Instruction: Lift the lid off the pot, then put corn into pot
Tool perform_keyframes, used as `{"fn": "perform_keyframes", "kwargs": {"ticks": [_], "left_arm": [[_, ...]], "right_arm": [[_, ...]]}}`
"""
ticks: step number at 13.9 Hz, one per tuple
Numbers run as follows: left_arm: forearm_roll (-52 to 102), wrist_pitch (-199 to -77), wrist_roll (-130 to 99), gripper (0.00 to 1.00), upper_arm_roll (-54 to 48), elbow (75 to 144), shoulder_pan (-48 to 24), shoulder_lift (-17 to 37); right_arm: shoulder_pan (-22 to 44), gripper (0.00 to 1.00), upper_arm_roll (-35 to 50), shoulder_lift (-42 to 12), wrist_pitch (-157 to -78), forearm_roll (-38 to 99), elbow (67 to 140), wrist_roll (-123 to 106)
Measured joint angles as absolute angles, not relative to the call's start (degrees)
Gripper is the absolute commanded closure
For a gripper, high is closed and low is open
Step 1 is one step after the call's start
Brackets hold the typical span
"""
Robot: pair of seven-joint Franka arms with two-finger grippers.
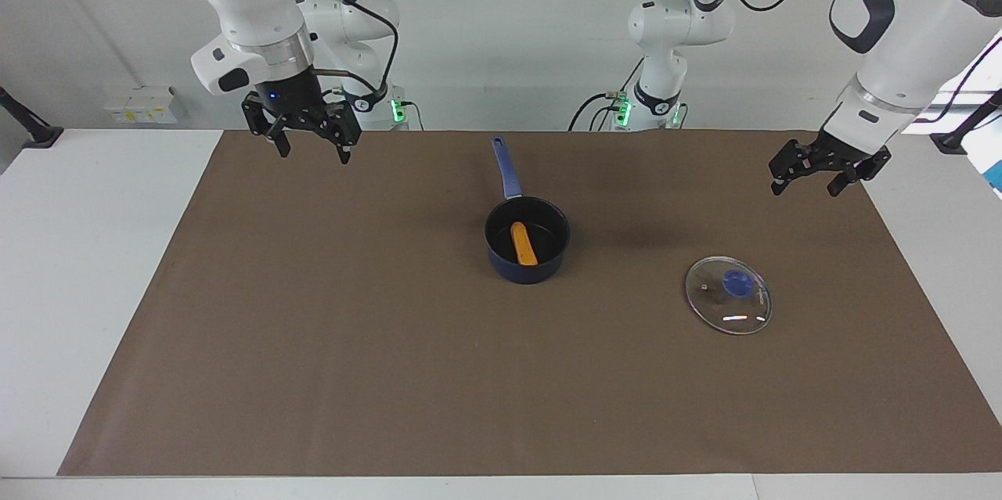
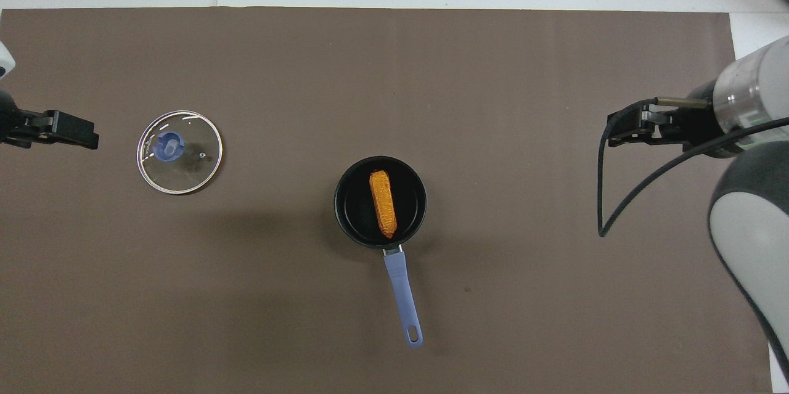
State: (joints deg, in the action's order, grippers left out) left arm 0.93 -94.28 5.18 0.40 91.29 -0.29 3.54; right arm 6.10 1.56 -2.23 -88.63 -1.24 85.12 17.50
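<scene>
The dark blue pot [image 1: 526,267] stands on the brown mat in the middle of the table, uncovered, with its long handle [image 1: 506,168] pointing toward the robots. It also shows in the overhead view [image 2: 353,206]. The yellow-orange corn [image 1: 523,243] lies inside it [image 2: 382,203]. The glass lid [image 1: 728,298] with a blue knob [image 2: 179,153] lies flat on the mat toward the left arm's end. My left gripper [image 1: 820,181] is open and empty, raised above the mat edge beside the lid [image 2: 77,135]. My right gripper [image 1: 311,146] is open and empty, raised over the mat toward the right arm's end [image 2: 622,129].
The brown mat [image 1: 329,343] covers most of the white table [image 1: 86,265]. A small white box [image 1: 141,104] sits at the wall past the right arm's end. A black cable [image 2: 607,197] hangs from the right arm over the mat.
</scene>
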Motion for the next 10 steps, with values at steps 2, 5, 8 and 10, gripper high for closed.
{"fn": "perform_keyframes", "kwargs": {"ticks": [2,5,8,10], "left_arm": [[0.9,-90.0,5.2,0.00,0.2,88.7,-0.3,3.8],[0.9,-84.9,5.2,0.00,-0.2,85.0,-0.4,3.8],[0.9,-84.3,5.2,0.00,-0.8,84.5,-0.5,3.0],[0.9,-84.4,5.2,0.00,-0.8,85.0,-0.5,2.7]], "right_arm": [[4.2,0.00,1.4,-1.1,-86.7,-1.1,84.0,17.5],[3.3,0.00,1.0,2.9,-84.4,-1.2,84.5,17.5],[3.0,0.00,1.0,5.6,-85.9,-1.2,87.6,9.9],[0.8,0.00,0.9,5.6,-88.4,-1.2,88.9,2.9]]}}
